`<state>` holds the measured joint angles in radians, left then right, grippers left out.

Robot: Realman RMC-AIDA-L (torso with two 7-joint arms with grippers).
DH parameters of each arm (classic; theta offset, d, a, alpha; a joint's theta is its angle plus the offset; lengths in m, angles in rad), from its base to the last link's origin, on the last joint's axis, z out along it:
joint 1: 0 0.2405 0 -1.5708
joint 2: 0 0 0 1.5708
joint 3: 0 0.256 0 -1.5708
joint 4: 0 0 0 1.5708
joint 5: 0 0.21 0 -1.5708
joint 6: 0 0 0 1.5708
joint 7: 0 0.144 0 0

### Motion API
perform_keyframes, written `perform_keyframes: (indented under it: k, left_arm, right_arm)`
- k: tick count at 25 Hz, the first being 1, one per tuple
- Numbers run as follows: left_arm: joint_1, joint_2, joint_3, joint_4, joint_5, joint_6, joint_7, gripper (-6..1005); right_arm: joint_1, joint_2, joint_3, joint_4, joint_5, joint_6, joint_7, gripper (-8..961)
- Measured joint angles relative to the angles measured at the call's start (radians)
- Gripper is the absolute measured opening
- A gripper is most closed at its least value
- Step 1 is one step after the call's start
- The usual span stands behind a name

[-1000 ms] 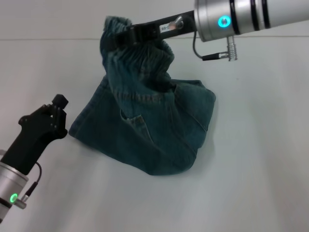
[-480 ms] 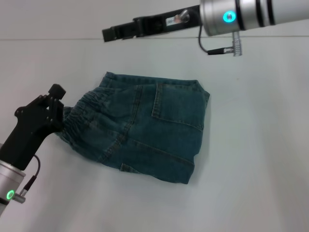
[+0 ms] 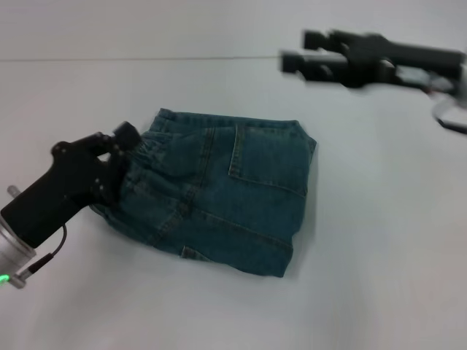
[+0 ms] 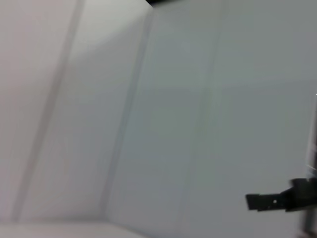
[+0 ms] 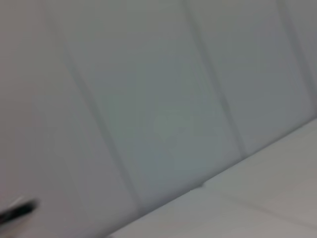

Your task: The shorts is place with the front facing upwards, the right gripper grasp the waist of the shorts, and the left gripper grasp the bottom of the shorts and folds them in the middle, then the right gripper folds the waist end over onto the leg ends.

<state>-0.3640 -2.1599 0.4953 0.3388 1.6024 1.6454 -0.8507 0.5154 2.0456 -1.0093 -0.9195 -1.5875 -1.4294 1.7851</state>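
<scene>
You see the folded shorts [image 3: 219,193] lying mid-table [image 3: 379,240], the left gripper [image 3: 120,149] hovering above their waist side, and the right gripper [image 3: 303,51] raised near the far edge.

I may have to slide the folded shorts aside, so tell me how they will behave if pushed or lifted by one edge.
The folded shorts are soft denim lying in flat layers, so lifted by one edge they would probably droop and unfold. Pushed, they would likely bunch, as the gathered waist beside the left gripper is already puckered. Nothing suggests rolling or tipping. The right gripper hangs clear above.
</scene>
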Motion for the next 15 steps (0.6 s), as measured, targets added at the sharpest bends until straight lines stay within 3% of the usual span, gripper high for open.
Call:
perform_keyframes:
  k: [2, 4, 6, 9, 12, 15]
  left_arm:
    - [0.009, 0.000, 0.064, 0.141, 0.045, -0.005, -0.176, 84]
    - [0.022, -0.001, 0.079, 0.233, 0.087, 0.015, -0.264, 86]
    - [0.038, 0.000, 0.084, 0.339, 0.143, 0.074, -0.343, 87]
    - [0.042, 0.001, 0.087, 0.451, 0.223, 0.139, -0.447, 178]
    - [0.041, 0.000, 0.094, 0.504, 0.283, 0.156, -0.496, 269]
    - [0.041, -0.002, 0.098, 0.517, 0.305, 0.157, -0.508, 408]
  right_arm:
    - [-0.050, -0.019, 0.016, -0.010, -0.006, -0.124, -0.055, 945]
    - [-0.099, -0.024, 0.029, -0.030, -0.026, -0.214, -0.097, 946]
    - [-0.141, -0.017, 0.036, -0.056, -0.063, -0.243, -0.128, 946]
    - [-0.178, 0.006, 0.037, -0.085, -0.132, -0.248, -0.165, 947]
    - [-0.177, 0.030, 0.037, -0.096, -0.190, -0.247, -0.175, 948]
    - [-0.170, 0.038, 0.035, -0.100, -0.215, -0.241, -0.177, 948]
